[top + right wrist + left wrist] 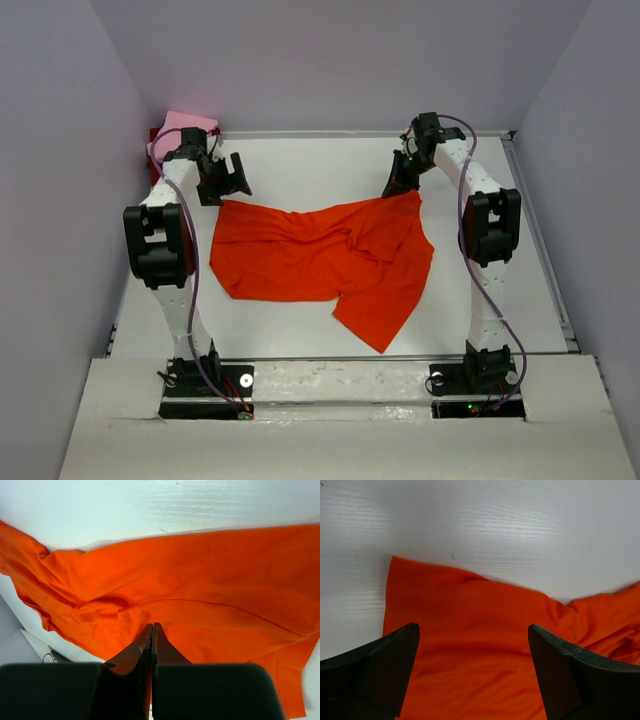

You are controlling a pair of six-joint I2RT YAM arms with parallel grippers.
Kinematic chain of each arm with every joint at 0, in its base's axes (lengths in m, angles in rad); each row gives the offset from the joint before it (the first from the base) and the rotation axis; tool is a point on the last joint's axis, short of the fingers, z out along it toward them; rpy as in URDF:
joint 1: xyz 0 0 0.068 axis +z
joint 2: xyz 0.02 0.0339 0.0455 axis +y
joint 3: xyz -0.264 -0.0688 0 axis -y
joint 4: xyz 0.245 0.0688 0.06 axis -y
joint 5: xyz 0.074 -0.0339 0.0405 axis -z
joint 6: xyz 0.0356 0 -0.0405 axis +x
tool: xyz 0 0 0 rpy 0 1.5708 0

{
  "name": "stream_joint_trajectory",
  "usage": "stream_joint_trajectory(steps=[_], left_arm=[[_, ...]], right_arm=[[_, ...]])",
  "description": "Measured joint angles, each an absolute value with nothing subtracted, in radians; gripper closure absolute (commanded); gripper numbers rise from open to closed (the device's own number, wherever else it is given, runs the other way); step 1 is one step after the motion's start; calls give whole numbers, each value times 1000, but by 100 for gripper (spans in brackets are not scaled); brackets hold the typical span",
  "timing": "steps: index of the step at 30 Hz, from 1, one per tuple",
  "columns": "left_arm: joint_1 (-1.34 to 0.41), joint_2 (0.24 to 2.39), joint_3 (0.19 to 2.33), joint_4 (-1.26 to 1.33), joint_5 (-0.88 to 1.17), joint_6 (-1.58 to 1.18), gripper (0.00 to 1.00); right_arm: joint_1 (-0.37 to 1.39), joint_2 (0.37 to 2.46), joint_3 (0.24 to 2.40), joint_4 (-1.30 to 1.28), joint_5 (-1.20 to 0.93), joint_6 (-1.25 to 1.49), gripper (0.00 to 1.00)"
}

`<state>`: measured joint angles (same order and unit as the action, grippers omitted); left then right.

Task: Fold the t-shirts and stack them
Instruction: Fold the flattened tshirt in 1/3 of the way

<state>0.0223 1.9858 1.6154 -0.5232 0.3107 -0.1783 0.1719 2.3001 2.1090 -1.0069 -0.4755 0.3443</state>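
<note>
The bright orange-red t-shirt (320, 255) lies crumpled and spread across the middle of the white table (300, 165). My right gripper (399, 186) is at its far right corner and shut above the cloth. In the right wrist view the closed jaws (151, 628) hover empty above the orange-red t-shirt (210, 580). My left gripper (236, 180) is open over the shirt's far left corner. In the left wrist view its fingers (395, 660) stand wide apart above the orange-red t-shirt (470, 630), holding nothing. The folded light pink t-shirt (186, 124) rests on the dark red t-shirt (155, 136) at the far left corner.
Grey walls close in the table on the left, back and right. A thin rail (535, 230) runs along the table's right and far edges. Both arm bases (205, 385) sit on the near ledge. Bare white table (520, 525) lies beyond the shirt's far edge.
</note>
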Motion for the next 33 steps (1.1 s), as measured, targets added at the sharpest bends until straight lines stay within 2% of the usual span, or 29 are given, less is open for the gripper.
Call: stream_joint_trajectory(steps=[7, 16, 18, 19, 20, 22, 24, 28, 33], left_arm=[[156, 2020, 1675, -584, 394, -181, 1], [178, 2037, 1701, -612, 424, -146, 1], [178, 2054, 1701, -615, 431, -139, 1], [178, 2069, 1701, -616, 437, -136, 1], [178, 2077, 1701, -617, 442, -134, 1], [179, 2104, 1701, -620, 452, -130, 1], [181, 2122, 1701, -623, 456, -128, 1], [194, 2144, 1701, -626, 482, -127, 1], [211, 2146, 1701, -625, 514, -127, 1]], right_arm=[[172, 2300, 2109, -1011, -479, 344, 98], [172, 2300, 2109, -1011, -482, 345, 98], [172, 2300, 2109, -1011, -482, 345, 90], [172, 2300, 2109, -1011, -481, 344, 82], [171, 2300, 2109, -1012, -480, 345, 63], [166, 2301, 2109, -1014, -479, 347, 51], [151, 2301, 2104, -1013, -491, 350, 46], [85, 2302, 2083, -1010, -514, 355, 45], [-27, 2308, 2078, -1008, -522, 360, 35]])
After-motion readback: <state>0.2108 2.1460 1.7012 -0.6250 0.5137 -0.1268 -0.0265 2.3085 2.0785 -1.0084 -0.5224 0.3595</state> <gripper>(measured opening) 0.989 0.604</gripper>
